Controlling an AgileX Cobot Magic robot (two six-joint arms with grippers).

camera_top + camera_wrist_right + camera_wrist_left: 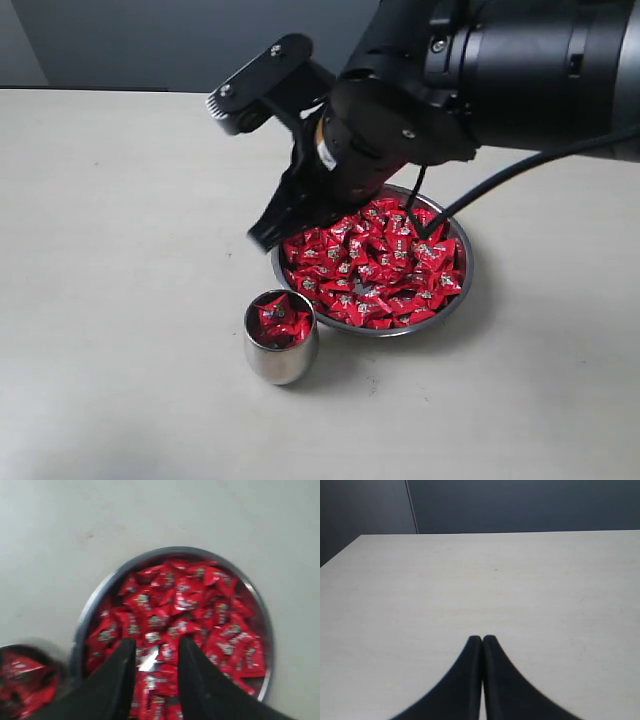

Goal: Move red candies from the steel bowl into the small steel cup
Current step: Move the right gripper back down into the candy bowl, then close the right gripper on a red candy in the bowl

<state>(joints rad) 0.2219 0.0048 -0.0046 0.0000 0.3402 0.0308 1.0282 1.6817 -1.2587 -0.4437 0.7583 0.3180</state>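
Note:
The steel bowl point(462, 285) point(95, 597) sits right of centre on the table, heaped with red candies point(385, 265) point(185, 600). Just in front of its left edge stands the small steel cup point(281, 360) point(55, 660) with a few red candies point(279, 318) inside. My right gripper point(270, 235) point(157, 647) hangs above the bowl's left side, open, fingers apart with nothing between them; candies lie below the gap. My left gripper point(482, 639) is shut and empty over bare table, away from both vessels.
The pale tabletop point(120, 300) runs wide to the left and front of the cup. A black cable point(520, 170) from the right arm loops over the bowl's far side. A dark wall stands behind the table.

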